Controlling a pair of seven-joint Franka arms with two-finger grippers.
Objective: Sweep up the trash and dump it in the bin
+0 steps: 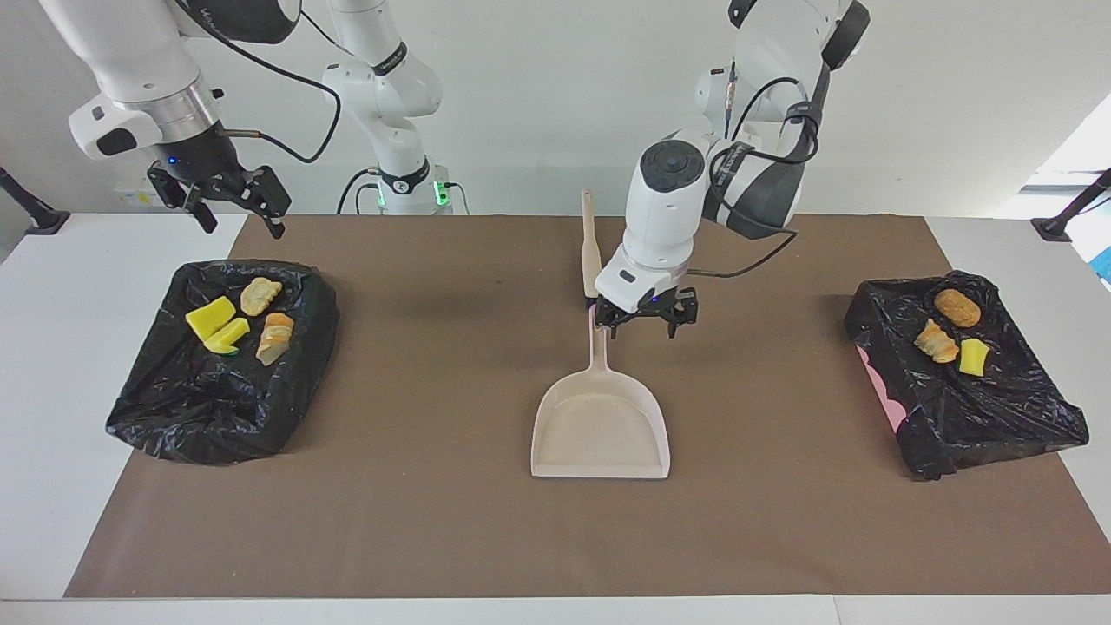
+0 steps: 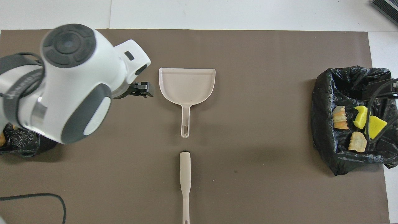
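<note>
While the left gripper (image 1: 644, 319) hangs high above the mat to one side of the dustpan (image 1: 601, 425) with fingers apart and empty, the right gripper (image 1: 227, 201) waits, also spread, over the table edge beside one bin (image 1: 217, 408). Four trash pieces (image 1: 239, 325) lie in that bin; three (image 1: 953, 334) lie in the bin (image 1: 981, 408) at the left arm's end. The brush (image 2: 185, 183) lies nearer the robots than the dustpan.

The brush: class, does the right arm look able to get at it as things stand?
Probably yes. The brush lies bare on the mat, nearer the robots than the dustpan. The right gripper hangs open over its bin; nothing blocks the way.
</note>
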